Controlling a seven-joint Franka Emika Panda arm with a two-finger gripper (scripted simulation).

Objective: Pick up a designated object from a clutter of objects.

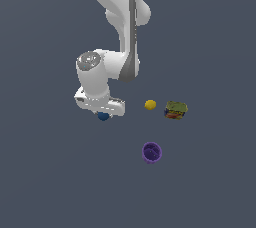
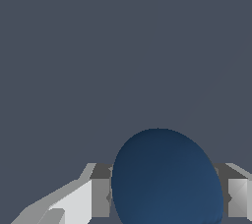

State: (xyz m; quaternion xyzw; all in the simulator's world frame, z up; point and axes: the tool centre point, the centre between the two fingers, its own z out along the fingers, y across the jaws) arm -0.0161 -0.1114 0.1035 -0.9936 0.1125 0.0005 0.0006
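The designated object, a small dark blue ball [image 2: 167, 183], fills the space between my gripper's [image 2: 167, 199] two fingers in the wrist view. One grey finger [image 2: 101, 198] lies against one side of it, the other finger [image 2: 237, 197] against the opposite side. No floor shows between the pads and the ball, so the gripper is shut on it. In the exterior view the blue ball [image 1: 103, 116] peeks out just under the white hand [image 1: 100, 103], which hides the fingers. The rest of the clutter lies off to the exterior view's right.
A yellow ball [image 1: 150, 104] lies to the exterior view's right of the hand. Beside it sits a greenish box with red and orange print [image 1: 175, 110]. A purple cup [image 1: 152, 152] lies nearer the camera. The floor is a plain dark grey.
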